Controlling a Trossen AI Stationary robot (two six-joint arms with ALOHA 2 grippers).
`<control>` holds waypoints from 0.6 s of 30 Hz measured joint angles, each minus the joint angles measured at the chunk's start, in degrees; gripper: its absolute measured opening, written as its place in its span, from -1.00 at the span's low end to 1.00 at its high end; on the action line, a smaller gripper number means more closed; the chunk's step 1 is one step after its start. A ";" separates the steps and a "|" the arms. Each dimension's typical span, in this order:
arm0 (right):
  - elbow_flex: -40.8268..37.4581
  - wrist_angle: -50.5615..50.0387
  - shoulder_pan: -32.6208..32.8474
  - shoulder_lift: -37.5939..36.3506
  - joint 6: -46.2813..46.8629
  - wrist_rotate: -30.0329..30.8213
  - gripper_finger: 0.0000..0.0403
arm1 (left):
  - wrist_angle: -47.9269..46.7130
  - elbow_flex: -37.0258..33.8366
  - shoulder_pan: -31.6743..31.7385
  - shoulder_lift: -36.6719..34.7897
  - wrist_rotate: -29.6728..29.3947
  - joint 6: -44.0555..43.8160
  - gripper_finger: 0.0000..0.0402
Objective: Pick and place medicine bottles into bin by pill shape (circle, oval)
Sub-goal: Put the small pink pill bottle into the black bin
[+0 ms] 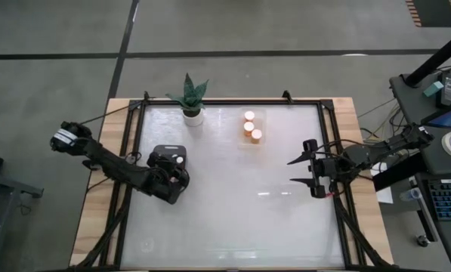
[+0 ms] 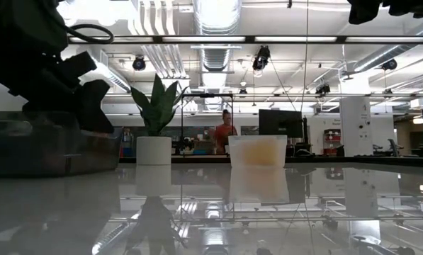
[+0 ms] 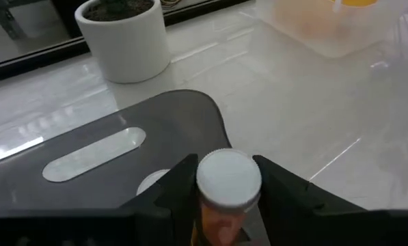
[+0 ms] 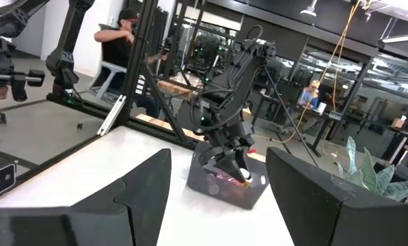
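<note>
My left gripper (image 1: 177,169) is over the dark grey bin (image 1: 167,155) at the table's left, shut on a medicine bottle (image 3: 228,183) with a white cap and an orange body. The right wrist view shows this gripper pointing down into the bin (image 4: 225,186). A clear tray (image 1: 251,140) at the far middle holds three orange bottles (image 1: 249,126) standing upright. My right gripper (image 1: 300,171) is open and empty at the table's right, well clear of both. My left gripper pinches the bottle between its two fingers, at the sides of the white cap (image 3: 205,183). The fingers come slanting down from above and from the near side. The orange body (image 3: 219,223) hangs below the cap; its bottom is hidden, so whether it rests in the bin cannot be told.
A white pot with a green plant (image 1: 192,112) stands at the far side, just beyond the dark bin. The dark bin bears a pale oval mark (image 3: 94,154). The glossy white tabletop (image 1: 240,211) is bare in the middle and near side. People show in the room behind.
</note>
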 joint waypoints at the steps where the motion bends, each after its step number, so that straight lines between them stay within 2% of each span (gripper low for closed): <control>1: 0.00 0.00 -0.01 0.00 -0.02 -0.01 0.15 | 0.00 0.00 0.00 0.00 0.01 0.00 -0.37; 11: 0.00 -0.02 -0.02 0.00 -0.56 0.65 0.15 | -0.01 0.04 -0.06 -0.27 0.41 0.04 -0.24; 18: 0.00 -0.20 -0.01 0.00 -0.81 1.26 0.15 | -0.11 1.33 -0.07 -2.66 5.80 4.81 -0.24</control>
